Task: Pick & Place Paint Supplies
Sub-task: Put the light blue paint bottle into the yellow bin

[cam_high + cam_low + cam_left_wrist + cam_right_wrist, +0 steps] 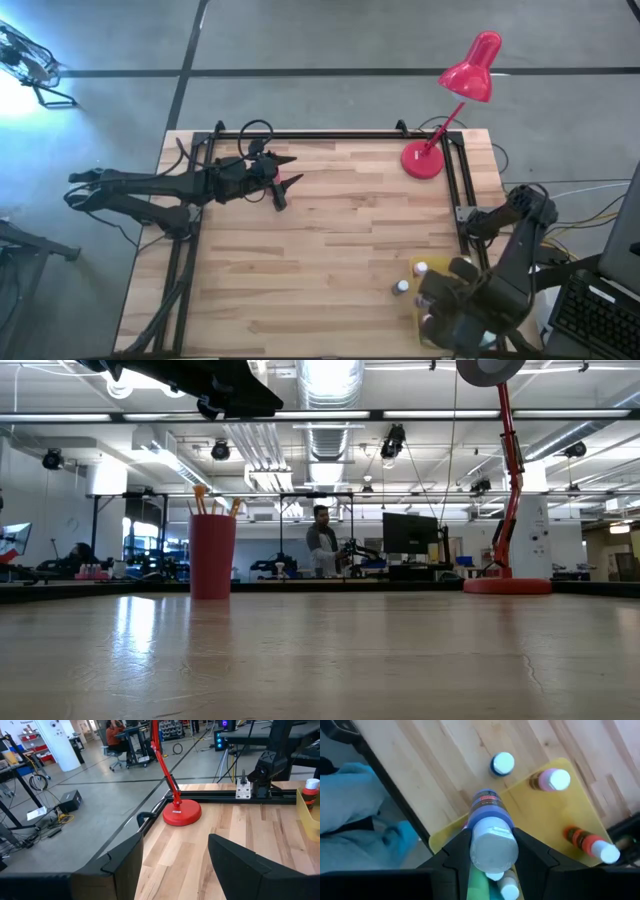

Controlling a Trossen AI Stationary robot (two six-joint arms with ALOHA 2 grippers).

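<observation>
L gripper (pixel 283 178) idles open over the far-left table w/ nothing held, while R gripper (pixel 491 851) pinches the blue bottle (pixel 489 827) just under its cap above the yellow tray (pixel 572 802)—prob. rigid, slick plastic, so grip the body.

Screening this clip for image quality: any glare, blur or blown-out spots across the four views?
High view: blown-out bluish patch at the top-left corner. Low view: ceiling lights glare off the wooden tabletop beside the red cylindrical cup. Right wrist view: the blue paint bottle's white cap between the fingers is soft. Left wrist view: evenly lit.
</observation>
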